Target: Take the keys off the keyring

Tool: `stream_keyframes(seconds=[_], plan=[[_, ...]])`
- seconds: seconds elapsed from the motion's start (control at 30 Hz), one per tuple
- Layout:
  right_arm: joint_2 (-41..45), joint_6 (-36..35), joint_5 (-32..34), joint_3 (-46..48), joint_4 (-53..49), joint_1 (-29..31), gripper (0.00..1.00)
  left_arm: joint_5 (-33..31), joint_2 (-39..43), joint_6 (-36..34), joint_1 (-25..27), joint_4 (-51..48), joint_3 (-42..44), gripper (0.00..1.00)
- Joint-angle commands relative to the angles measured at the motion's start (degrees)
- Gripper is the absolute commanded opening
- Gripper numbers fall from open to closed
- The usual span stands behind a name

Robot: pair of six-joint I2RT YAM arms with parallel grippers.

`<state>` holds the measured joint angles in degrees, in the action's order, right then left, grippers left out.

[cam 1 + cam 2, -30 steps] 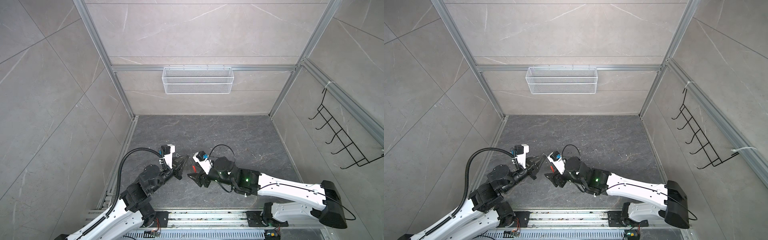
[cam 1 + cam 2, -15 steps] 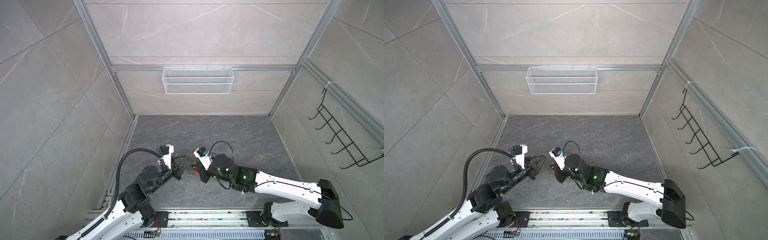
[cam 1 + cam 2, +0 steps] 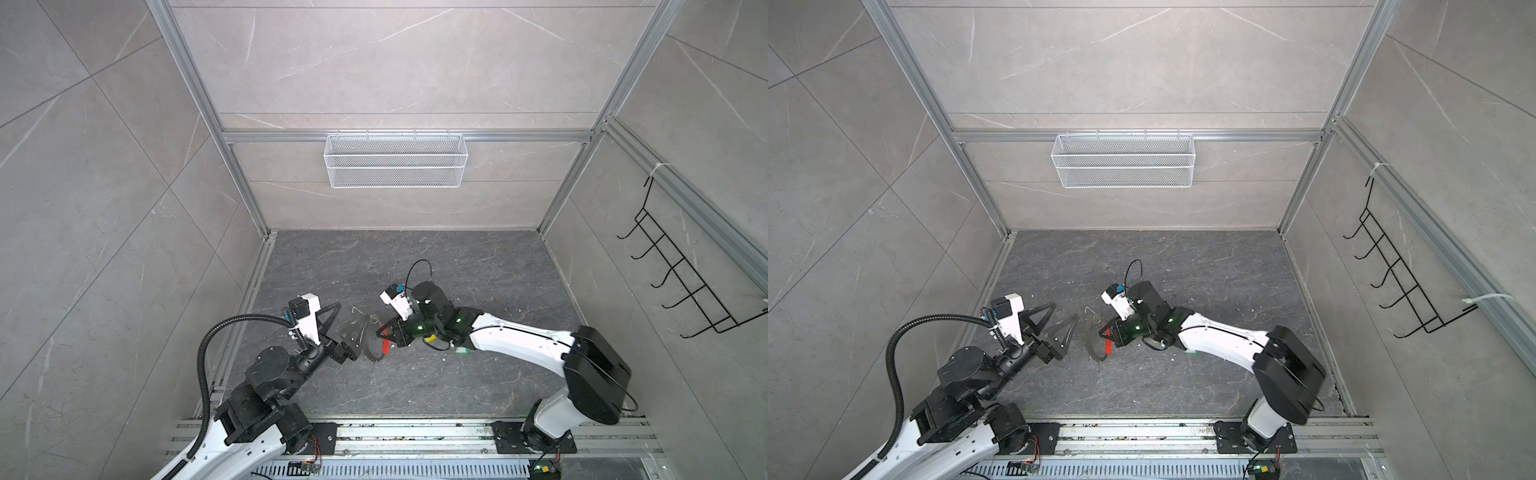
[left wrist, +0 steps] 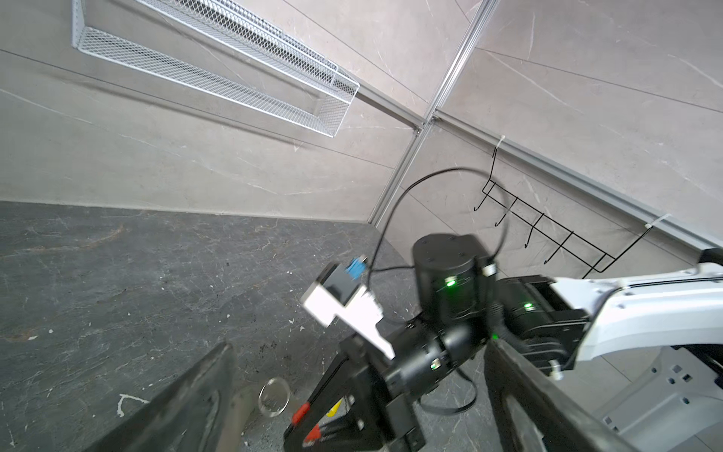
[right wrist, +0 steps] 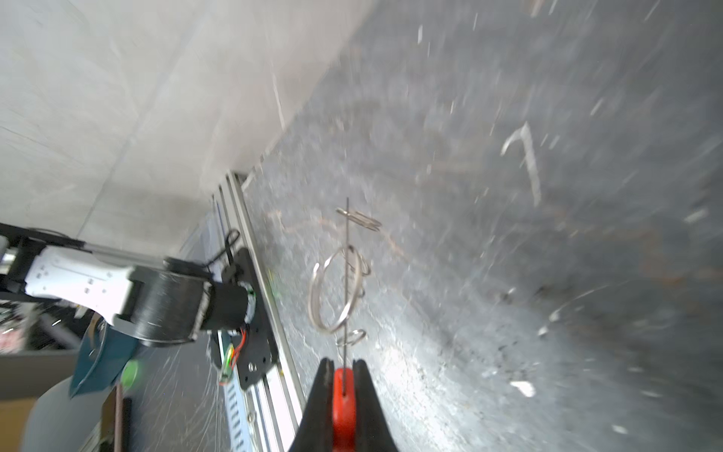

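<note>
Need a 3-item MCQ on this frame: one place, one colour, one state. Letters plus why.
1. The basket hangs on: A the right wall; B the back wall; C the floor.
2. The keyring piece pinched by the right gripper is: A red; B blue; C white.
3. The left gripper is: A shut on the keyring; B shut on the basket; C open, holding nothing.

Answers:
1 B, both top views show it mounted on the back wall.
2 A, the right wrist view shows red plastic between the closed fingers.
3 C, its fingers stand wide apart with nothing between them.
</note>
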<state>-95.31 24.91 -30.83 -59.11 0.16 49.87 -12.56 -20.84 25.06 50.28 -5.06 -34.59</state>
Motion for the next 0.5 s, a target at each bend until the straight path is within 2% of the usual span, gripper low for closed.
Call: stream_keyframes(seconds=[0.0,0.13,0.23,0.37,0.47], plan=[[-4.0,3.0,-4.7,-1.3,-1.6,-0.9,0.0,-1.3,0.4,-1.4,0.3,1.0,0.3,1.0],[-8.5,2.8,1.3,-3.3,-6.6,-2.3,0.02,-1.1,0.1,-1.2,0.3,0.9,0.5,1.0],[-10.2,2.9,5.1,-3.9,-9.3,-2.7,0.14,-0.9,0.1,-1.2,0.3,0.9,0.6,1.0],[-9.7,3.5,9.4,-2.9,-9.3,-2.6,0.39,-1.1,0.2,-1.0,0.3,1.1,1.0,1.0],[-8.9,3.7,13.2,-3.5,-11.1,-2.7,0.49,-1.1,-0.1,-0.8,0.3,1.3,1.1,1.0]])
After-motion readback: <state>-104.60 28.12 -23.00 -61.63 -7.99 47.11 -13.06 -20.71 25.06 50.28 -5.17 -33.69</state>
